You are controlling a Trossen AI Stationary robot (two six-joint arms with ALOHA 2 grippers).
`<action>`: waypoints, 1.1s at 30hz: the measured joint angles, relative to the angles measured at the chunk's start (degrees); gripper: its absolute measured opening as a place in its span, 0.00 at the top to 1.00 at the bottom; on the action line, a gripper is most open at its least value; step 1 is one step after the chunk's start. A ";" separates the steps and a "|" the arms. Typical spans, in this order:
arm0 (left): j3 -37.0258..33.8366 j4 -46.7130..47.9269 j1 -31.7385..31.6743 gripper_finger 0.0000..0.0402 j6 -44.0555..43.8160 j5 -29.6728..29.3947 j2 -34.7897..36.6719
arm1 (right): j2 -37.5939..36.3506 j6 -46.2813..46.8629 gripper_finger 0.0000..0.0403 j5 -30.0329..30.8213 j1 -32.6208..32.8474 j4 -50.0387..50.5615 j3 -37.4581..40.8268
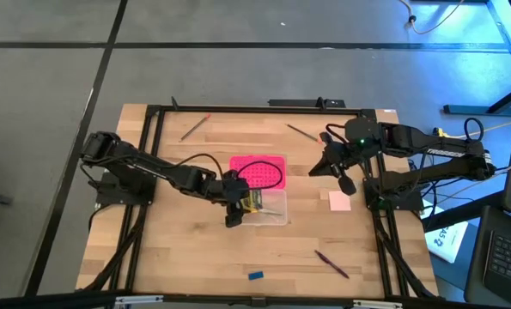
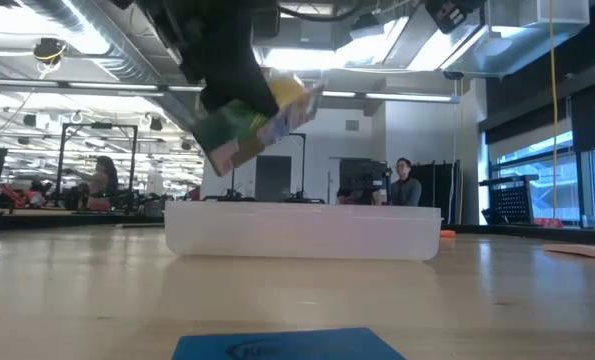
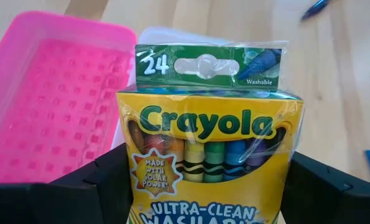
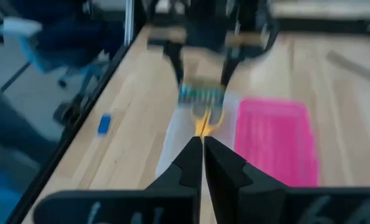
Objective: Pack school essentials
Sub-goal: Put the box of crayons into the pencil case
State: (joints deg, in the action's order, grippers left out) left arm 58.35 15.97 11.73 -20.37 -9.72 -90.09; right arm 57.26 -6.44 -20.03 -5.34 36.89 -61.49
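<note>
Crayon box [image 3: 209,143] gripped in left tool [image 1: 234,203], above clear box [image 1: 268,209], not yet released. Right tool [image 1: 344,178] closed, empty. Pencils, eraser [image 1: 255,275], pad [image 1: 339,201] unpacked, well apart from clear box.

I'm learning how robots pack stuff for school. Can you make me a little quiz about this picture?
1. True or false: the left gripper holds the crayon box above the clear box.
2. What colour is the lid lying beside the clear box? A) pink B) green C) orange
3. Fill in: the right gripper is ____ and holds nothing.

Key: 1. True: it hangs tilted over the clear box, not yet inside. 2. A. 3. shut.
</note>
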 joint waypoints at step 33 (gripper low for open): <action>-0.11 -0.14 -0.09 0.26 3.14 -2.36 -3.47 | 0.27 9.31 0.95 3.83 0.04 8.84 0.00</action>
State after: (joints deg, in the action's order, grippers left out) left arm 58.24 15.84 11.64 -17.23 -12.08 -93.56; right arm 57.53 2.87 -16.20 -5.30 45.73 -61.49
